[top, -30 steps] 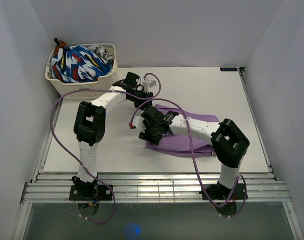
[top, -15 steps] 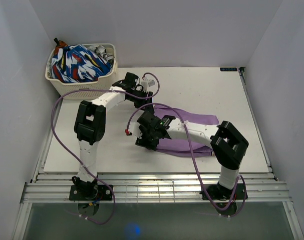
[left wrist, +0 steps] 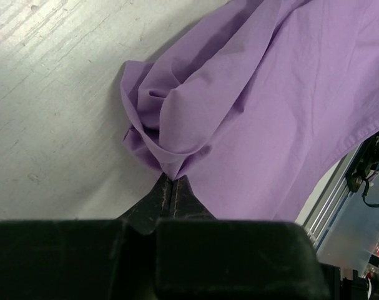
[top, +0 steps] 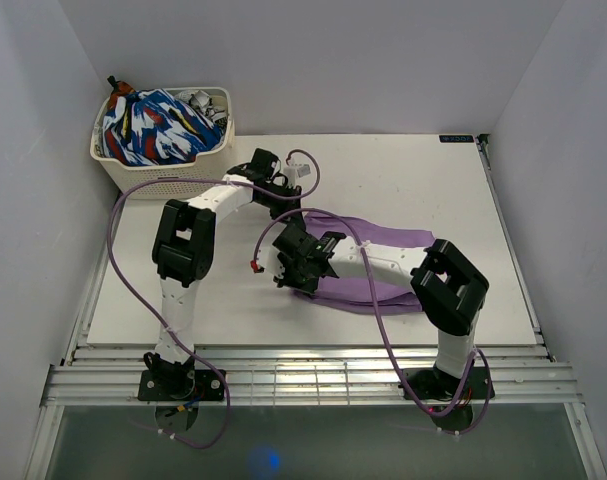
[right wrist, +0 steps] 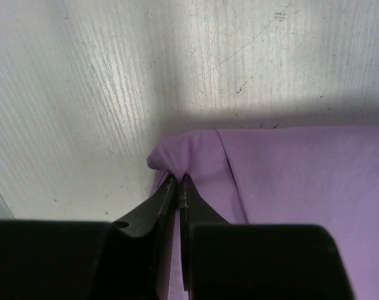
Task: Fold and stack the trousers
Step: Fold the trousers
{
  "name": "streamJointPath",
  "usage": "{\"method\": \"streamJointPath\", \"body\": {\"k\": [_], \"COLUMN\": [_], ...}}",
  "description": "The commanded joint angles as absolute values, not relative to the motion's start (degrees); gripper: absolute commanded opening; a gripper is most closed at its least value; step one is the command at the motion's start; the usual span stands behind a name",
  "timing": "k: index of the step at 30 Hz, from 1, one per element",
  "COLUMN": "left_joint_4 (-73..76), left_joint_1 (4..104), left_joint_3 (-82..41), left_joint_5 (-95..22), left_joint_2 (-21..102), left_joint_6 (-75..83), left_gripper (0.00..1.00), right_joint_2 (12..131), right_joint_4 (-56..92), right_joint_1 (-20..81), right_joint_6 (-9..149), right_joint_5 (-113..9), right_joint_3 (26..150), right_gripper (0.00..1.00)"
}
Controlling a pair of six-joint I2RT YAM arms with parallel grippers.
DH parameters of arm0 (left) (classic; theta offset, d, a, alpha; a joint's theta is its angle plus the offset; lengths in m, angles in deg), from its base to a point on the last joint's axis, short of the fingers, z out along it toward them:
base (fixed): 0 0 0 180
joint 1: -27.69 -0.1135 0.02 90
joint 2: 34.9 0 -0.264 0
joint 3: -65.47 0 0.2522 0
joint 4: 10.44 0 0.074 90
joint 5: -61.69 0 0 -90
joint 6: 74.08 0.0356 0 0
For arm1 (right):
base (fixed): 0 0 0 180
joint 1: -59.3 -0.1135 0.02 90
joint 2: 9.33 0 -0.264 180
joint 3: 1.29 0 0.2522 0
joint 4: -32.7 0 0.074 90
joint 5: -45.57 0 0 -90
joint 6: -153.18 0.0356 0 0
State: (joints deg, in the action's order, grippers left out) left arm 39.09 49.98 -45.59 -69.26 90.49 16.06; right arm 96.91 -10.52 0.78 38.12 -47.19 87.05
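Top view: lilac trousers (top: pixel 383 250) lie flat-ish mid-table (top: pixel 403 170). Basket (top: pixel 163 165) of other laundry sits in far-left corner.

Left wrist: left gripper (left wrist: pixel 172 182) pinched tight on bunched fabric corner, table underneath.

Right wrist: right gripper (right wrist: pixel 178 179) clamped on folded edge too.

Looks like fold step, grab done. Next, I'd guess, open both grippers again.

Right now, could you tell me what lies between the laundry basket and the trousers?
In the top view, only the left arm and its purple cable cross that stretch of bare table, its fingers pinching the trousers' edge.
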Motion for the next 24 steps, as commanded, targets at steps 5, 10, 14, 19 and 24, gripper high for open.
{"method": "streamJointPath", "body": {"k": [5,10,14,19,24], "left_joint_4": [37.42,38.56,38.92,39.01,38.66], "left_joint_1": [47.21,45.1,45.01,44.83,44.66], "left_joint_3": [-52.87,-61.04,-62.29,-60.27,-55.97], "left_joint_5": [-70.41,-70.5,-71.11,-71.11,-70.76], "left_joint_2": [91.49,94.56,95.62,95.19,92.81], "left_joint_6": [13.9,12.76,12.93,13.9,15.22], "left_gripper": [0.0,0.0,0.0,0.0,0.0], "right_joint_2": [94.56,93.5,93.41,92.28,80.88], "right_joint_4": [-9.63,-8.93,-8.4,-12.26,-15.33], "right_joint_1": [-0.11,-1.34,-2.57,-2.93,3.64], "right_joint_6": [38.48,38.57,38.92,39.97,41.72], "right_joint_5": [-50.75,-52.42,-53.48,-53.4,-55.93], "right_joint_3": [85.78,83.57,82.43,86.37,88.23], "right_gripper": [0.08,0.08,0.08,0.22,0.71]}}
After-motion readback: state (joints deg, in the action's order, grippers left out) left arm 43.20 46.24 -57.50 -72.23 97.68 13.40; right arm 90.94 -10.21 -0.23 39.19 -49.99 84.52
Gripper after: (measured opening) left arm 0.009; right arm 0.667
